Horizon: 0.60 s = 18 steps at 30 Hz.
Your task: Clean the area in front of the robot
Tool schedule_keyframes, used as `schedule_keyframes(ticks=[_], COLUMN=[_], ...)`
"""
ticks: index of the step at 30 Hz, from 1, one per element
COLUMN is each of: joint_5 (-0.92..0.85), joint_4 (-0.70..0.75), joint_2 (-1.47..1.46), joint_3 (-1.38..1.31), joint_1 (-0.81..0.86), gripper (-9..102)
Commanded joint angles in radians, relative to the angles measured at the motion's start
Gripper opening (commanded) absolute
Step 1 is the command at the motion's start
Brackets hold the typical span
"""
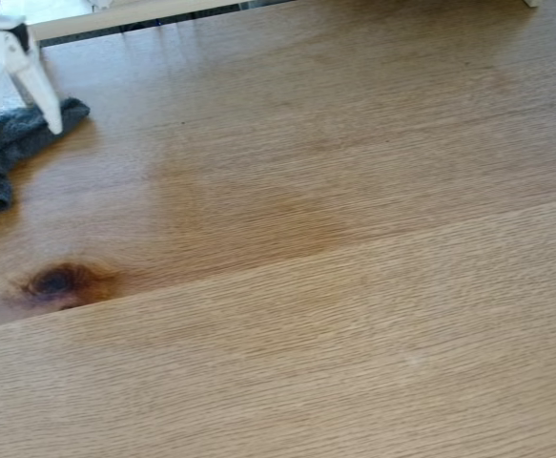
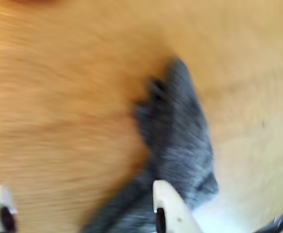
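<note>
Grey fuzzy cloth [image 1: 6, 153] lies at ten o'clock on the oak worktop [image 1: 354, 286], under the white tool [image 2: 78, 206], whose spread fingers straddle rather than grip it, probably to press and drag it for wiping.

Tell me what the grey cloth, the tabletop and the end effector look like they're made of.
The grey cloth looks like soft, fuzzy microfibre or fleece, going by its matte nap and limp folds. The tabletop appears to be oak-grain wood or veneer, light brown with fine streaks, a dark knot and a slight sheen. The end effector seems to be smooth white plastic, with pointed fingers.
</note>
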Motion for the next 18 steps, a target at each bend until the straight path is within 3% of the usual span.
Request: schedule_keyframes(ticks=[1,5,12,18], joint_5=[0.114,0.284,0.522,0.586], joint_4=[0.072,0.117,0.201,0.348], joint_2=[0.186,0.278,0.403,0.494], joint_3=[-0.008,-0.005,0.008,0.057], joint_1=[-0.238,-0.417,-0.558,-0.586], gripper=[14,0,0,0])
